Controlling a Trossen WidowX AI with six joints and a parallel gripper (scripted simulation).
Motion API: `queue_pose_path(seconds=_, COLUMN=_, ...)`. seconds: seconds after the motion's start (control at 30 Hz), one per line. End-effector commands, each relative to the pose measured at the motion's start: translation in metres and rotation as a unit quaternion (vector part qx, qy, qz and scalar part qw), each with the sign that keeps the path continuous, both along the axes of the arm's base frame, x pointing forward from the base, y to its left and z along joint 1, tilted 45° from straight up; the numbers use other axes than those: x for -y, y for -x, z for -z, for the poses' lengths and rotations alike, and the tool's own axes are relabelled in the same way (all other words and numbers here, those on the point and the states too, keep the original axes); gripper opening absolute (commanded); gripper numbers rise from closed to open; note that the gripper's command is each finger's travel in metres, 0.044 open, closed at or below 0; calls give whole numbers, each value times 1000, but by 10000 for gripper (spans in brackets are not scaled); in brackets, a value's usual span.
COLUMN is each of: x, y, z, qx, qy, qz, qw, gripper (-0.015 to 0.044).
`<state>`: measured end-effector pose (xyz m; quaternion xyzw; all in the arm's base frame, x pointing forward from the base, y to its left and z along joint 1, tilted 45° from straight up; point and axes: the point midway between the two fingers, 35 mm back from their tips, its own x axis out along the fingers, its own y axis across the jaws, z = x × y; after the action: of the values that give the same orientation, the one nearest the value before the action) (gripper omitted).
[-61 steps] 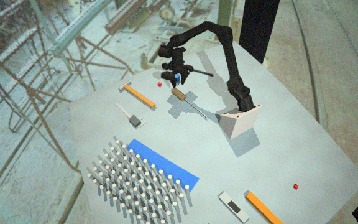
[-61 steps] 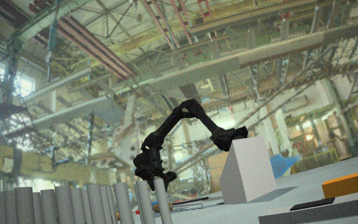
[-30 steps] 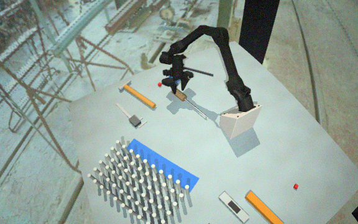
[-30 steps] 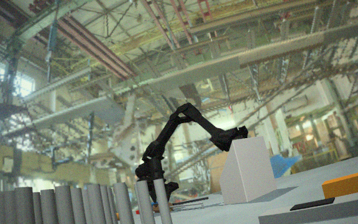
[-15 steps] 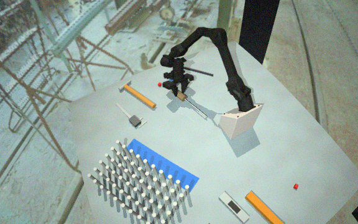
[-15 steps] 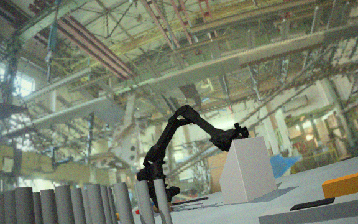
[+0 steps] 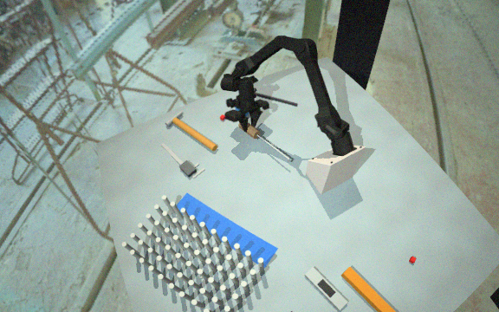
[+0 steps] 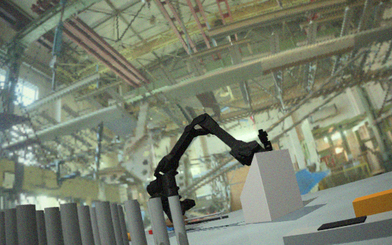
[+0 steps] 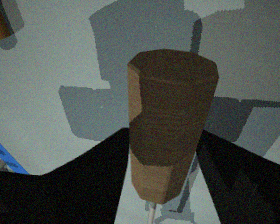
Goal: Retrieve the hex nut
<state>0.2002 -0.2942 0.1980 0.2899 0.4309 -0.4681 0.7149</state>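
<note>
Gripper (image 7: 249, 126) (image 9: 163, 136) is clamped on the wooden handle (image 7: 253, 132) (image 9: 171, 105) of the slim metal-shafted tool, one finger each side. Tool lies well apart from the spacers (image 7: 197, 251) (image 8: 70, 224), its thin shaft (image 7: 275, 147) (image 9: 151, 212) pointing toward the arm's base (image 7: 336, 171) (image 8: 274, 187). Can't make out the nut in any view; by the task it's down among the spacers. Blue taped strip (image 7: 228, 227) (image 9: 6, 159) runs along the field's edge on the arm's side. Handling guess: tool is light and stiff, the handle being the bulky part. Wood should grip fine, but the handle looks faceted and tapered, so it could roll or creep if squeezed off its flats. Handle is the right place to hold; the shaft is too thin and would pivot. Expect torque at the grip once the far end drags on something, so hold square and check for slip after a small lift. Nut is probably small, hard, slick metal: drag low and slow, don't pinch. Spacers look slender and tippy, so bring the shaft in steep and keep the fingers above their tops.
</note>
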Motion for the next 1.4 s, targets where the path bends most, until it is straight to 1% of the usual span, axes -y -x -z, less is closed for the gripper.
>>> queue_pose_path(seconds=0.0, x=-22, y=-6, z=-31, qx=11, qy=10, qz=-3, qw=1000, gripper=0)
queue_pose_path(seconds=0.17, x=-57, y=-5, z=-64, qx=12, qy=8, qz=-2, qw=1000, gripper=0)
queue_pose_path(seconds=0.37, x=-99, y=7, z=-98, qx=13, qy=8, qz=-1, qw=1000, gripper=0)
queue_pose_path(seconds=0.5, x=-104, y=9, z=-102, qx=14, qy=8, qz=-1, qw=1000, gripper=0)
queue_pose_path(seconds=0.63, x=-105, y=5, z=-98, qx=16, qy=6, qz=10, qw=1000, gripper=0)
queue_pose_path(seconds=0.87, x=-116, y=-17, z=-76, qx=30, qy=1, qz=64, qw=997, gripper=0)
queue_pose_path(seconds=1.37, x=-153, y=-55, z=-29, qx=78, qy=6, qz=184, qw=980, gripper=0)
